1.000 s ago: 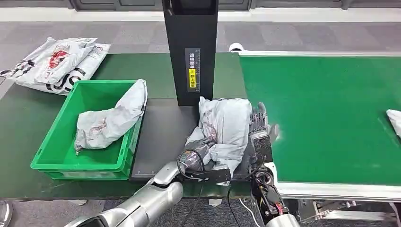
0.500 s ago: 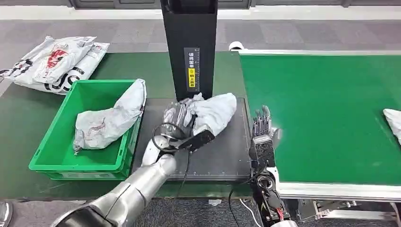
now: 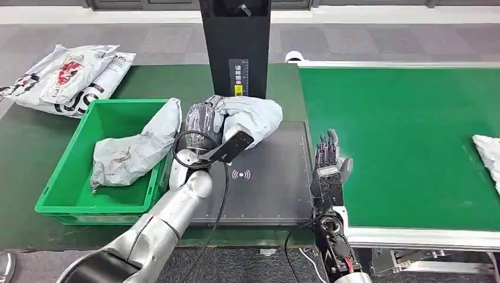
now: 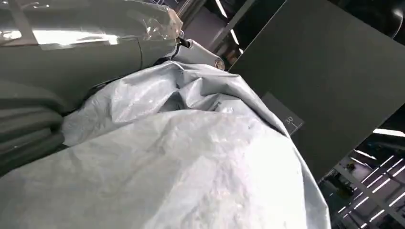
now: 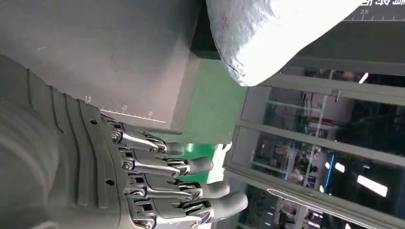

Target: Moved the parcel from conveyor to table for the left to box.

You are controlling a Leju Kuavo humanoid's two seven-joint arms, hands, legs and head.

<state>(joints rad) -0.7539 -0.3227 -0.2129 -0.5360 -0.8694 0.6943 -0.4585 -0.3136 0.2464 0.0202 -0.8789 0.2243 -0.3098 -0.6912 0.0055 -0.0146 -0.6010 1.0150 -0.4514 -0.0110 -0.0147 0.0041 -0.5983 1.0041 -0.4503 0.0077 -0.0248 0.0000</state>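
Fingers of our left hand (image 3: pixel 199 127) clamp the parcel (image 3: pixel 247 115), a crumpled grey plastic mailer bag lifted above the dark scale pad (image 3: pixel 265 188) beside the green bin (image 3: pixel 71 194); our right hand (image 3: pixel 328 162) stands empty, fingers apart.

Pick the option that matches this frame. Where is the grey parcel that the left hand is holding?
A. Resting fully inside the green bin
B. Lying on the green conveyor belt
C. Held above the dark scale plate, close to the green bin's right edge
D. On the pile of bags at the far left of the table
C: the left hand grips the grey parcel over the dark scale plate, beside the green bin, not in it.
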